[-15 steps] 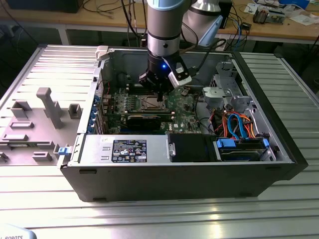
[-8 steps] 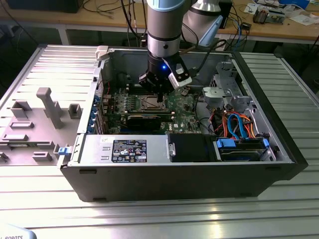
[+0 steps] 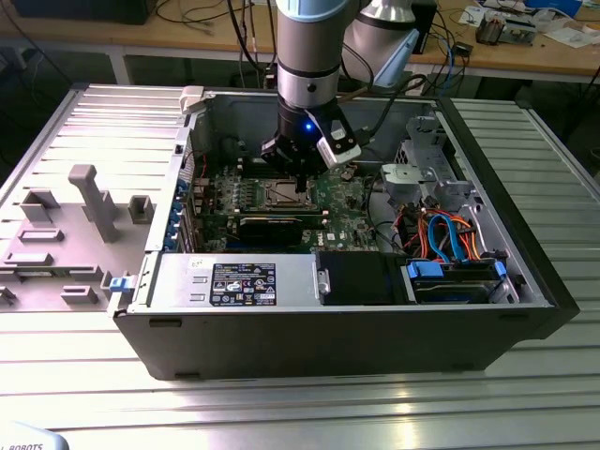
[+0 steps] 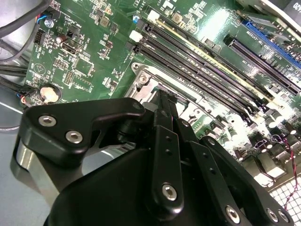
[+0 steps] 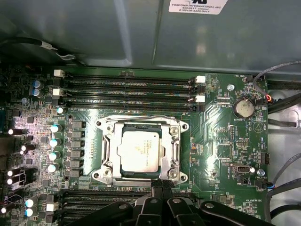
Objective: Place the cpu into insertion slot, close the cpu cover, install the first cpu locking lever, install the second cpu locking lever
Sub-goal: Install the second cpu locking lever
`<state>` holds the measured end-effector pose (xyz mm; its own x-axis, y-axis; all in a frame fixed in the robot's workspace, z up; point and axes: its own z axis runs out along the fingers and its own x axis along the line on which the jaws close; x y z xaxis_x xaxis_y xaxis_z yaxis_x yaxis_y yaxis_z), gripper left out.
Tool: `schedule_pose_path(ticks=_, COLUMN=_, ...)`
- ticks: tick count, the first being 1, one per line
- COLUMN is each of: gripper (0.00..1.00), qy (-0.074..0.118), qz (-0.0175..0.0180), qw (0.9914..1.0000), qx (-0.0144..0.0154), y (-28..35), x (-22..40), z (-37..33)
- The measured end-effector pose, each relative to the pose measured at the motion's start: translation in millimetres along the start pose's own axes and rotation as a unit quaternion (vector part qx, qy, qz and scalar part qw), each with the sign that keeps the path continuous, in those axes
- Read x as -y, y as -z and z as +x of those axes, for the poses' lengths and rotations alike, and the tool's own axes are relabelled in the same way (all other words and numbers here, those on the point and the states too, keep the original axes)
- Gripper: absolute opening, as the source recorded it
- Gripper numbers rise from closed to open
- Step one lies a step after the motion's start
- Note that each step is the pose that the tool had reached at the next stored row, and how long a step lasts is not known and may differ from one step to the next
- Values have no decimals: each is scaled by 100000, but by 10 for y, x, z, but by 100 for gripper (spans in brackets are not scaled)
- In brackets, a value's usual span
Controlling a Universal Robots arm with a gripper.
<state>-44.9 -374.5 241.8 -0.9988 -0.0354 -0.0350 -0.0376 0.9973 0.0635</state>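
Note:
The cpu [image 5: 138, 150], a flat square chip with a dull silver top, lies in the insertion slot [image 5: 104, 175] on the green motherboard. The cpu cover [image 5: 176, 147], a thin silver frame, lies flat around the chip. My gripper [image 5: 162, 184] sits at one edge of the slot, its black fingers [image 5: 156, 195] pressed together with nothing visible between them. In the second wrist view the gripper [image 4: 162, 96] points at the silver corner of the slot [image 4: 146, 81]. In the exterior view the gripper [image 3: 302, 190] hangs low over the slot [image 3: 279, 195], inside the open computer case.
Long black memory slots [image 5: 131, 89] run beside the slot, with more on the other side [image 5: 94, 197]. A black graphics card [image 3: 272, 228] lies nearer the camera. Drive cage [image 3: 427, 164], coloured cables [image 3: 450, 234] and case walls [image 3: 328, 328] hem the board in. A grey fixture [image 3: 89, 202] stands at the exterior view's left.

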Motion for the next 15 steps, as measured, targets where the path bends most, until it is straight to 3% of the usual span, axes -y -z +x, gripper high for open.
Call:
schedule_pose_path(ticks=2, gripper=11, qy=-18, qz=-37, qw=99999, qx=-357, y=1, x=1, z=-2)
schedule_pose_path(ticks=5, gripper=11, qy=-112, qz=-146, qw=99986, qx=-1642, y=-1, x=0, z=-4)
schedule_pose_path(ticks=6, gripper=11, qy=-128, qz=-144, qw=99982, qx=-1897, y=1, x=0, z=-4)
schedule_pose_path(ticks=15, gripper=11, qy=-131, qz=-157, qw=99981, qx=-1927, y=-1, x=0, z=-4)
